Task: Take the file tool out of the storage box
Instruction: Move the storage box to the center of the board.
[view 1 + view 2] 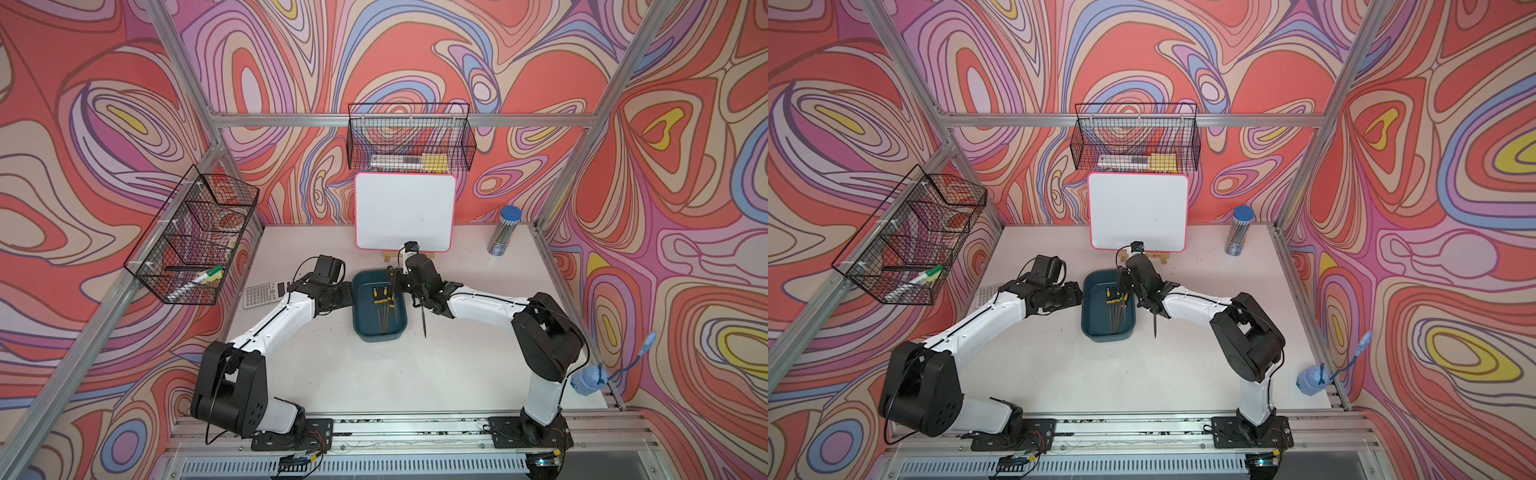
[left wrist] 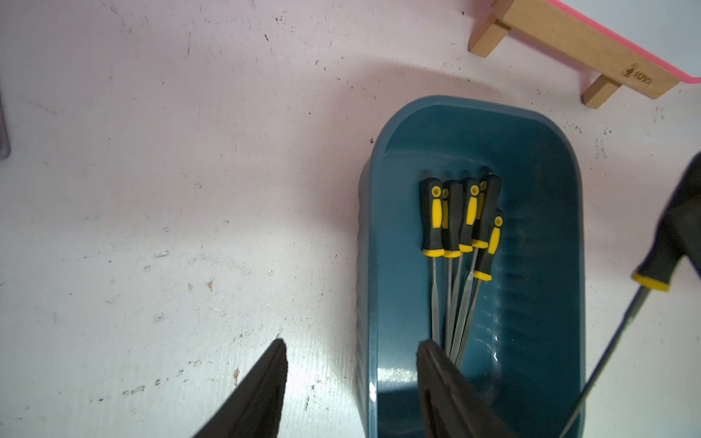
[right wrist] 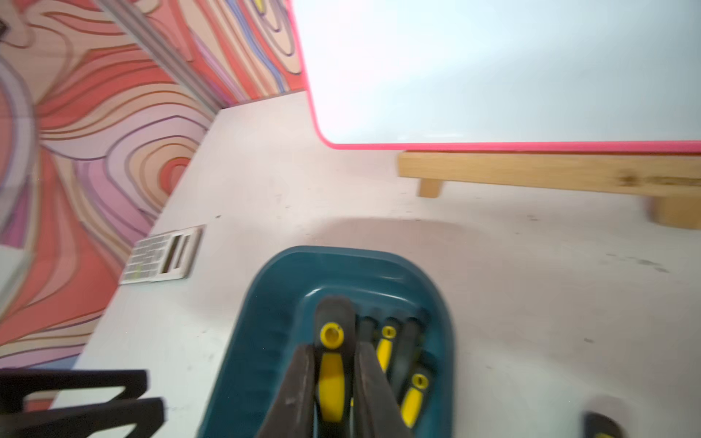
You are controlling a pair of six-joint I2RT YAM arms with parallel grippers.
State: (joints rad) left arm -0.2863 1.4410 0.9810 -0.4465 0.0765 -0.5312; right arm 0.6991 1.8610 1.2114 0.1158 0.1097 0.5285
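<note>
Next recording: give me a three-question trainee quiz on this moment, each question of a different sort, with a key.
1. Count: how many black-and-yellow-handled metal files lie inside the shallow dark teal plastic storage box?
2. True or false: the left gripper is shut on a file.
3. Which part of the lifted file does the right gripper clamp? A) the bare metal shaft B) the black-and-yellow handle C) the pointed tip

Key: 1) Five. 2) False: its jaws stand open and hold nothing. 3) B.
</note>
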